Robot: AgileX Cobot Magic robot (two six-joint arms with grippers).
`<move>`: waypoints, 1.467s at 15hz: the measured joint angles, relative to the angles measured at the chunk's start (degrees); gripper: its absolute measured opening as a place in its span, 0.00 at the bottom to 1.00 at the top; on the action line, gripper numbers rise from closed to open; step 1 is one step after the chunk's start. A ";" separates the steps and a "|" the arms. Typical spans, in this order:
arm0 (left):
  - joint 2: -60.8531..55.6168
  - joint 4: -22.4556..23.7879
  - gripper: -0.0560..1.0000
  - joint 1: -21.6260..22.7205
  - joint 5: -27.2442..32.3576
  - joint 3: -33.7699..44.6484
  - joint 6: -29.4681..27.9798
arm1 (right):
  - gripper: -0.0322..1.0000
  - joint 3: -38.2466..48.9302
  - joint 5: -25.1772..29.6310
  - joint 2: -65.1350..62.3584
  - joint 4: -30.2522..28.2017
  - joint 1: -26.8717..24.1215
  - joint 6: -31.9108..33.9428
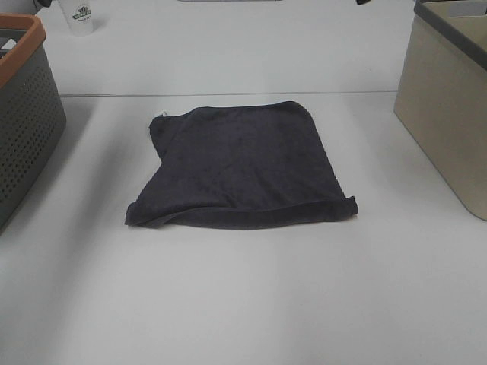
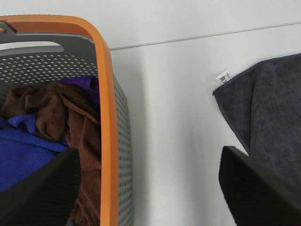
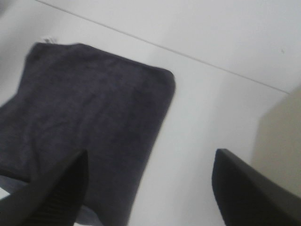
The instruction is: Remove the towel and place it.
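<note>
1. While the white tabletop (image 1: 243,304) is lying bare along its near edge in the exterior high view, neither arm is appearing in that view.
2. A dark charcoal-grey terry cloth towel (image 1: 243,171) with hemmed edges is lying flat near the middle of the tabletop, folded roughly square, with its near hem slightly rolled.
3. A small white tag (image 2: 223,77) is sticking out at the towel's far left corner.
4. A grey perforated plastic basket with an orange rim (image 1: 21,106) is standing at the left edge, well apart from the towel. Crumpled brown, blue and purple cloths (image 2: 51,127) are lying inside it.
5. A beige fabric bin with a dark rim (image 1: 449,99) is standing at the right edge, also well apart from the towel.
6. The left gripper (image 2: 150,188) is hovering over the bare strip between the basket and the towel, its two black fingers (image 2: 256,188) spread wide and gripping nothing.
7. The right gripper (image 3: 150,188) is hanging over the towel's right-hand edge, jaws likewise spread wide and gripping nothing.
8. A white paper cup with a dark printed logo (image 1: 81,15) is standing at the far left of the tabletop, behind the basket.
</note>
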 joint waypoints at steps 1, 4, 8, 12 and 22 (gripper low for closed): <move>-1.38 -0.23 0.77 0.11 0.63 0.00 0.00 | 0.73 -2.81 4.18 0.52 -4.76 0.00 2.52; -4.41 -1.26 0.77 2.18 4.53 -0.11 0.00 | 0.73 -7.05 13.12 0.57 -8.71 0.00 3.61; -9.34 -1.72 0.77 7.05 10.66 -0.11 0.86 | 0.74 -8.31 20.00 0.34 -9.68 0.00 4.18; -16.73 -2.06 0.77 9.51 13.35 5.84 3.44 | 0.75 -7.56 21.89 -2.58 -10.49 0.00 5.44; -53.17 -7.96 0.84 9.51 4.98 46.01 6.25 | 0.75 26.99 17.76 -31.34 -8.02 0.00 5.61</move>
